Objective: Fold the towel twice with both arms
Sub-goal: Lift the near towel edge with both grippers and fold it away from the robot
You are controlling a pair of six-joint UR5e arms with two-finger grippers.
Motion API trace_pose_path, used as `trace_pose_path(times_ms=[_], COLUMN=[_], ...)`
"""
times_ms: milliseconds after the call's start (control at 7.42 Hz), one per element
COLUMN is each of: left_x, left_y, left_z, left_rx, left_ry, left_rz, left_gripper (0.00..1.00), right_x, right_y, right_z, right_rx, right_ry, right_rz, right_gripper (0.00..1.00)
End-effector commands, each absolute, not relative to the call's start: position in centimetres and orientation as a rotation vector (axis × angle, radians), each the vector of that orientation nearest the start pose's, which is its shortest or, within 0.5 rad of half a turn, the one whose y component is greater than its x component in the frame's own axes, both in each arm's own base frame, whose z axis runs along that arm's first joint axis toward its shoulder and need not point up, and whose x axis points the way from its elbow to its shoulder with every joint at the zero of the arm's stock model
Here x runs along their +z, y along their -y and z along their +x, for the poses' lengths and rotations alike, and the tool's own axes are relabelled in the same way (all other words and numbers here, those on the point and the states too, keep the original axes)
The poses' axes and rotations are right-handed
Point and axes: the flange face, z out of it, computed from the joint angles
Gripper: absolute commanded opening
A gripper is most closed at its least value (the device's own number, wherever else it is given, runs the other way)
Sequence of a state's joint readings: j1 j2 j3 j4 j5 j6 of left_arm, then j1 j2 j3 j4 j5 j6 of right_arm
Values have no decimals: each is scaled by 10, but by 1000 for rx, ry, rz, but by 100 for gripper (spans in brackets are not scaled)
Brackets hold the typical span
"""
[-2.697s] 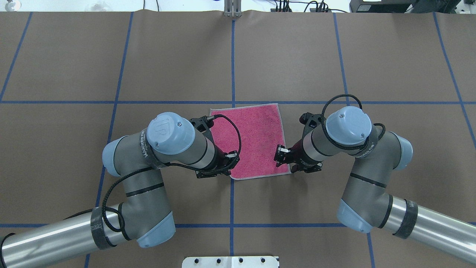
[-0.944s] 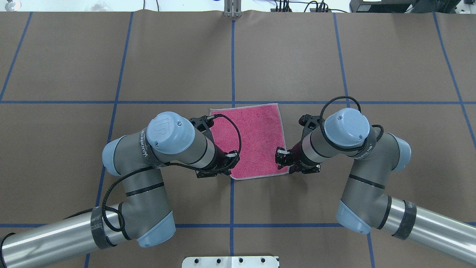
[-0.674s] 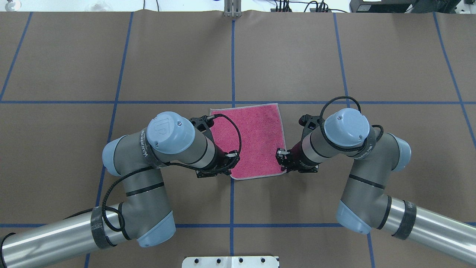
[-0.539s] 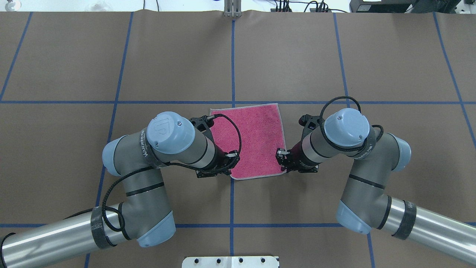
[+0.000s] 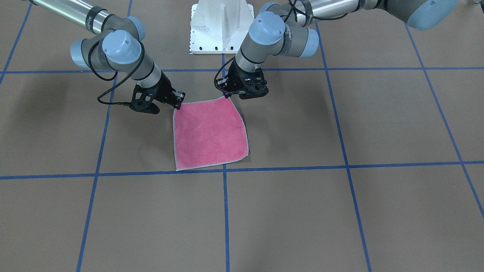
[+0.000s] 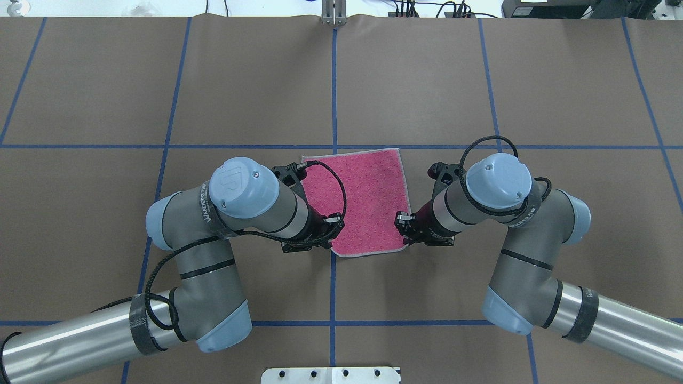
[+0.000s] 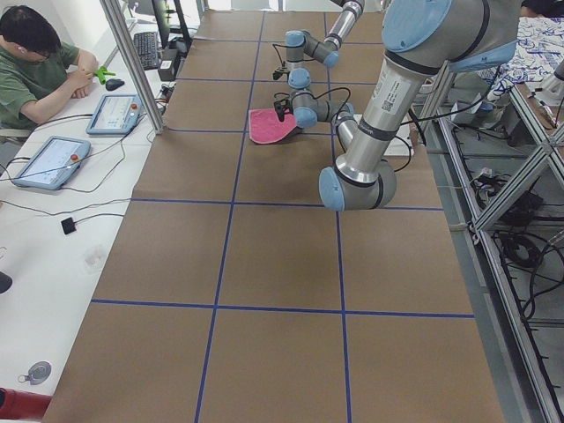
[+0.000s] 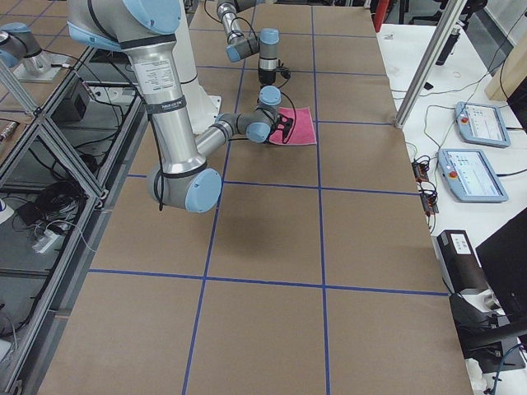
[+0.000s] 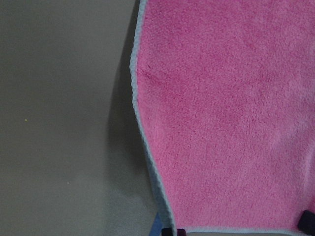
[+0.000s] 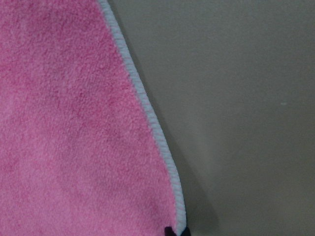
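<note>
The towel (image 6: 368, 197) lies pink face up in the middle of the table, also in the front view (image 5: 210, 132). Its two corners nearest the robot are raised a little, and a shadow runs along its edges in both wrist views (image 9: 231, 123) (image 10: 64, 137). My left gripper (image 6: 332, 241) (image 5: 227, 95) is shut on the near left corner. My right gripper (image 6: 405, 234) (image 5: 177, 105) is shut on the near right corner. The far edge rests flat. The grey face is hidden.
The white pedestal base (image 5: 221, 26) stands just behind the arms. Blue tape lines cross the brown table cover (image 6: 480, 80). A metal post (image 6: 333, 13) stands at the far edge. An operator (image 7: 40, 66) sits at a side table with tablets.
My right gripper moved in onto the towel's near right corner and closed. Both wrists stayed at about the same height, and the towel's near edge has hardly moved.
</note>
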State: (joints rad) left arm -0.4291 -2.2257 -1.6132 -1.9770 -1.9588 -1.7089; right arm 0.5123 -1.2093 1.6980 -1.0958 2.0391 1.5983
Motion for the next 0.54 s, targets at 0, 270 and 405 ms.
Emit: trace_pose_path(times_ms=[0, 270, 405], left_x=[197, 196, 195], left_y=[376, 379, 377], left_z=[580, 576, 572], left_rx=[-294, -294, -292], left_ry=[-1138, -1140, -1146], left_rz=[-182, -182, -182], left_gripper=[0, 0, 0], right_x=[329, 319, 316], right_y=[383, 378, 372], right_z=[-492, -482, -472], right_rx=[256, 249, 243], right_ry=[1056, 1079, 1091], right_rz=[-185, -177, -178], right_gripper=[0, 0, 0])
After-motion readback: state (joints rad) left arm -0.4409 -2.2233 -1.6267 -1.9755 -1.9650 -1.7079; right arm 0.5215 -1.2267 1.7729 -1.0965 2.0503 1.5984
